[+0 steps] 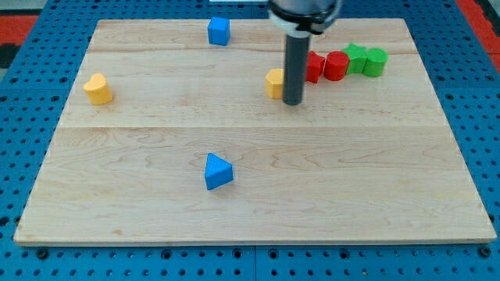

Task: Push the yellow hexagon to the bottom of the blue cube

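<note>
Yellow hexagon (274, 82) sits right of the tabletop's centre, touching the image-left side of my tip (293, 102), which carries no fingers to open or close. The blue cube (219, 31) stands well apart toward the view's top left. Risk: an off-centre shove could let the hexagon slip round the rod, or a stray sweep could disturb the red blocks (326, 66) just beside it. The wooden tabletop (258, 187) rests on blue pegboard (476, 94), with open room between hexagon and cube; a blue wedge (218, 172), a yellow heart (98, 89) and green blocks (366, 59) lie clear.
</note>
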You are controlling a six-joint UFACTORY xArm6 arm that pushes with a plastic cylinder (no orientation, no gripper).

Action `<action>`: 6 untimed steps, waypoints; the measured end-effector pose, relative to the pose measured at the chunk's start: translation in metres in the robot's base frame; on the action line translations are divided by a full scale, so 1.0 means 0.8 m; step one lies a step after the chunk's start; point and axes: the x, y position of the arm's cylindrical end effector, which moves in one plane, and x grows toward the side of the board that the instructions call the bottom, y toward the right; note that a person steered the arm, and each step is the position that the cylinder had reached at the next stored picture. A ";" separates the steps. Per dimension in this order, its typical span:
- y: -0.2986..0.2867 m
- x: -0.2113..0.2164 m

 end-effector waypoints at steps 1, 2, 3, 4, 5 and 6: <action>-0.014 -0.035; -0.030 -0.052; -0.125 -0.061; -0.109 -0.120; -0.154 -0.135; -0.224 -0.113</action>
